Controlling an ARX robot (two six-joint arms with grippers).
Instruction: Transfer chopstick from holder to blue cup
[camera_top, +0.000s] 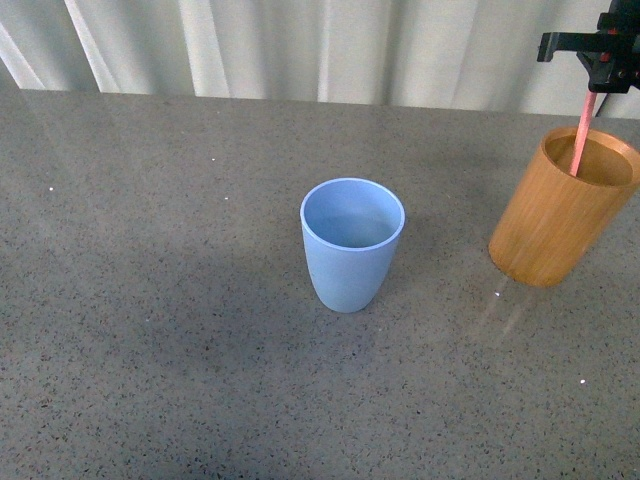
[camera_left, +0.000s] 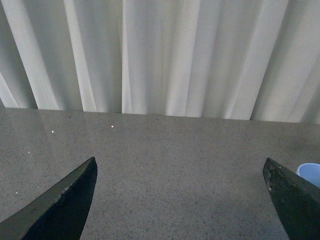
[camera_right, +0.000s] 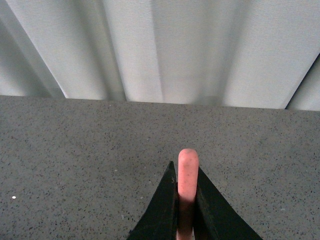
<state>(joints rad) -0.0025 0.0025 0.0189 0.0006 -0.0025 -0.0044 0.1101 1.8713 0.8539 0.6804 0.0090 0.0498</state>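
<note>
While your right end effector (camera_top: 595, 85) clenches the thin pink chopstick (camera_top: 580, 135), tip inside the round bamboo holder (camera_top: 550, 225), lifting out and dropping into the empty blue plastic cup (camera_top: 350, 265) remain.

Your left gripper (camera_left: 180, 200) has dark, wedge-shaped fingers (camera_left: 65, 200) with pale scuffed edges; your right gripper (camera_right: 186, 175) looks black and tapered.

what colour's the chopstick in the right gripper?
The chopstick is pink; the right wrist view shows it best.
</note>
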